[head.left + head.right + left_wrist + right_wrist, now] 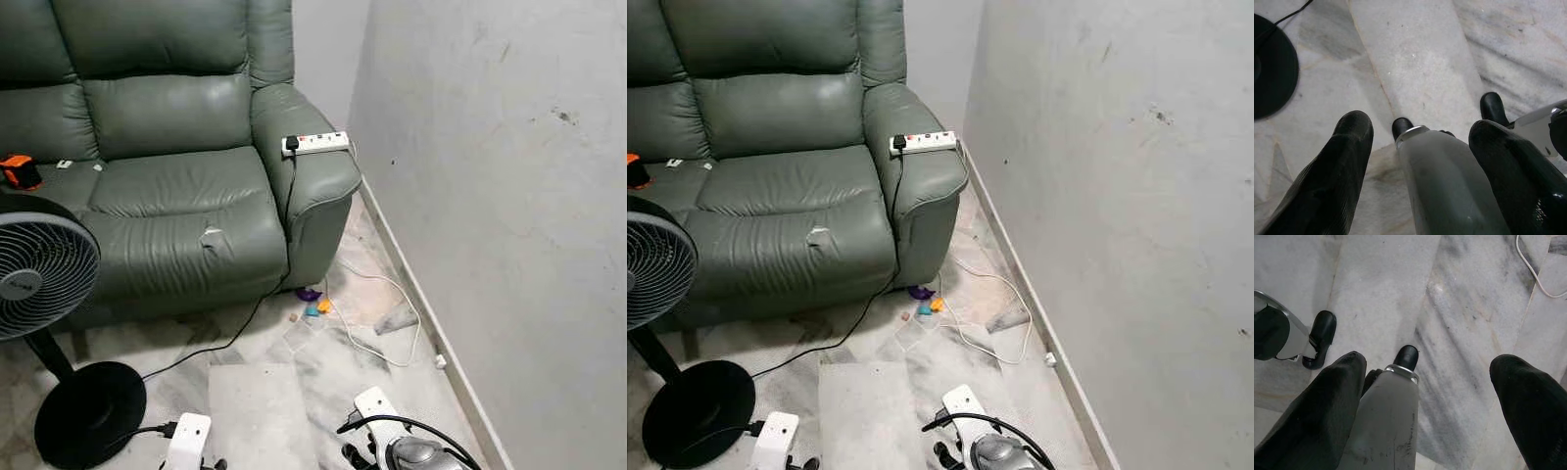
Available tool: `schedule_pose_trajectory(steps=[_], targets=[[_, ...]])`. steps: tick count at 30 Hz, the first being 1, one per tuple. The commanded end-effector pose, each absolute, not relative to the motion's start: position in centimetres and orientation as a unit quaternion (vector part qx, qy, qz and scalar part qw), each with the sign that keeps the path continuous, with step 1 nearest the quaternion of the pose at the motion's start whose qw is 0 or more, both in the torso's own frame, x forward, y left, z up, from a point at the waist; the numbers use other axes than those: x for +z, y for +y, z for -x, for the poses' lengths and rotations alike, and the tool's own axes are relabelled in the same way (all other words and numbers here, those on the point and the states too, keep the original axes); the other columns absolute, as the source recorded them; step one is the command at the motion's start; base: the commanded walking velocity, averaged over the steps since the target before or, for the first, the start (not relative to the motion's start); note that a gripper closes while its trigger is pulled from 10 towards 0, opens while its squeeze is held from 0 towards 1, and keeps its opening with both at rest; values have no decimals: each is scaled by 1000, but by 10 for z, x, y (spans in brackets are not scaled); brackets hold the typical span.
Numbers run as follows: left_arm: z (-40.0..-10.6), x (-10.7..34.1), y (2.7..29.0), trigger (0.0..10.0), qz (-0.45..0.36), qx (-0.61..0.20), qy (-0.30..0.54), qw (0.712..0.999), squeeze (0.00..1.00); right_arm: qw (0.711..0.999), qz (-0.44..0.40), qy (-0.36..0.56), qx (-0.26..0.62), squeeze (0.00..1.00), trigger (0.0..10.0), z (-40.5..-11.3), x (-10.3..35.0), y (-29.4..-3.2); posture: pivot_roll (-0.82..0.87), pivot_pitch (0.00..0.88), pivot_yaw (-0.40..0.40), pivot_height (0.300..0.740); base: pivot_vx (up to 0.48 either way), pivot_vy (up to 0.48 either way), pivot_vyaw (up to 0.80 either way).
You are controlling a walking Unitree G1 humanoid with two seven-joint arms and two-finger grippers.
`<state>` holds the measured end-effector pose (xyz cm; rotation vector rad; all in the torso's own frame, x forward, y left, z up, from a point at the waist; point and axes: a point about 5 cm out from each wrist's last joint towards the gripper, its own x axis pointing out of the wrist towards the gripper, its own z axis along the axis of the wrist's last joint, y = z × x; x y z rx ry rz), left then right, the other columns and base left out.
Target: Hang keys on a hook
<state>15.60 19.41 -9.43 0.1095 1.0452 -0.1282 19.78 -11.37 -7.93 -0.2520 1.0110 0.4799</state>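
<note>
Sofa first: a green leather sofa [167, 166] stands against a pale grey wall [490, 196] in the left eye view. On its armrest nearest the wall lies a white power strip [315, 143] with a black plug in it, and a black cable [245, 328] runs from it down the sofa's front and across the white marble floor [260, 411]. An orange and black object [19, 171] sits on the seat cushion far from that armrest. A black pedestal fan [39, 274] with a round base stands in front of the sofa. At the foot of the armrest lie small purple, teal and orange pieces [315, 300] on the floor; whether these are the keys cannot be told. A white cable [387, 323] loops beside them, near the wall. No writing can be read.

Right eye view: same scene, with the silver arms low in front of the sofa.

Left wrist view: the left gripper [1420, 147] hangs over the marble floor with its two black fingers [1347, 166] spread apart and nothing between them; the fan's black base is near.

Right wrist view: the right gripper [1435, 382] also hangs over the floor, fingers [1528, 406] wide apart and empty, the white cable nearby.
</note>
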Motion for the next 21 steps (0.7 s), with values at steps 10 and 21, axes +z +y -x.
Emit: schedule_pose_trajectory(steps=[10,21], targets=[[-152,-97,192,10000,-51,-65,511,855,0,838,121,483,222,0,10000,-197,-80,-116,61,67,-77,740,0,0,-769],[-150,-97,193,10000,-53,-62,518,852,0,838,121,484,222,0,10000,-196,-81,-116,60,71,-77,740,0,0,-769]])
